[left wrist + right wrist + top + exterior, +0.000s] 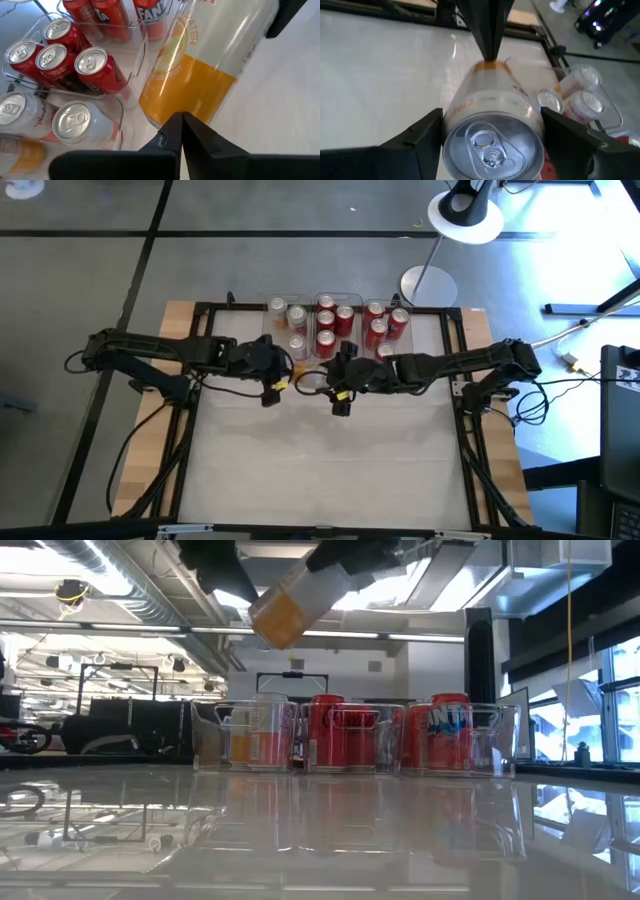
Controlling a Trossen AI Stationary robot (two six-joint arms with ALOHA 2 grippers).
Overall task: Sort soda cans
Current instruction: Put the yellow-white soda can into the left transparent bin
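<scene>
Grasping a pale-and-orange can [492,137] above mid-counter for sorting, the right claw [492,131] carries it toward the far-edge bins [330,305]; left claw [181,131] clenched empty.

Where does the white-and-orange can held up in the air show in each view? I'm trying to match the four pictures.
High view: the white-and-orange can lies between the two grippers at centre, mostly hidden.
Low view: top centre, tilted, above the bins.
Left wrist view: centre to upper right, large.
Right wrist view: bottom centre, silver top facing the camera.
Shared landmark: the clear bins of cans.
</scene>
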